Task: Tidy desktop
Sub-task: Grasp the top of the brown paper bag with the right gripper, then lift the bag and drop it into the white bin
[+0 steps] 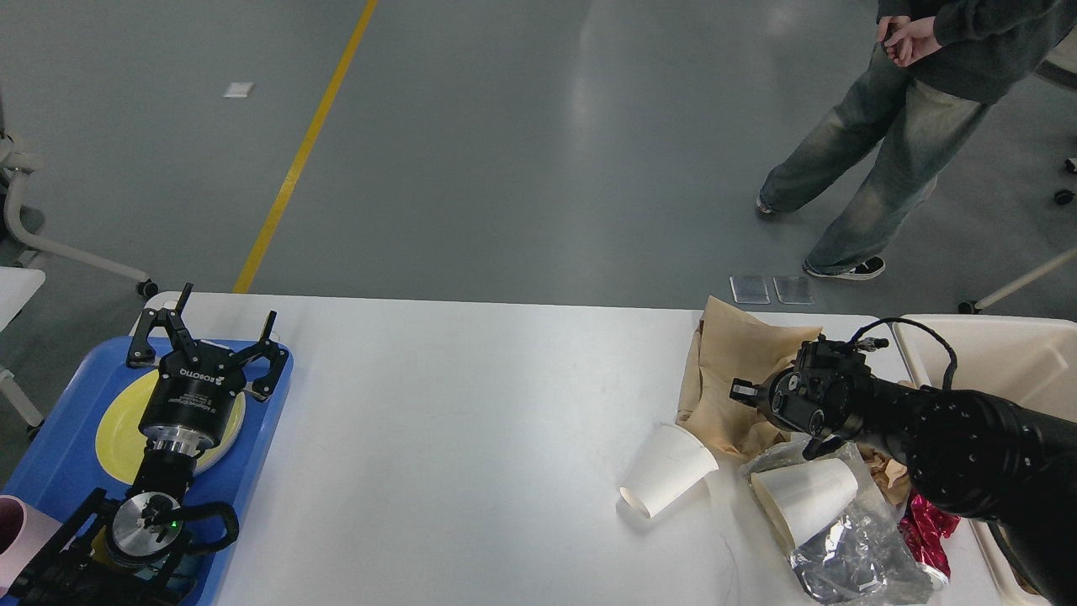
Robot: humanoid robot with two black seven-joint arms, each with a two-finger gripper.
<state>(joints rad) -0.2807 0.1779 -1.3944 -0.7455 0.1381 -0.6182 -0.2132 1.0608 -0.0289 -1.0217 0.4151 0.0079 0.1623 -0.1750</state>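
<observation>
The white desktop (471,421) spans the view. My right gripper (742,392) is at its right side, shut on a brown paper bag (740,341) that is crumpled and partly lifted off the surface. A white paper cup (669,480) lies on its side just left of the bag. A second white cup (803,498) lies on a clear plastic bag (850,560) below my right arm. My left gripper (202,337) is open and empty above a yellow plate (116,421) on the blue tray (59,471).
A cream-beige bin (993,353) stands at the right edge. Crumpled brown paper (883,471) and a red foil wrapper (925,522) lie beside it. A pink cup (10,526) sits at the tray's lower left. A person (883,168) stands beyond the table.
</observation>
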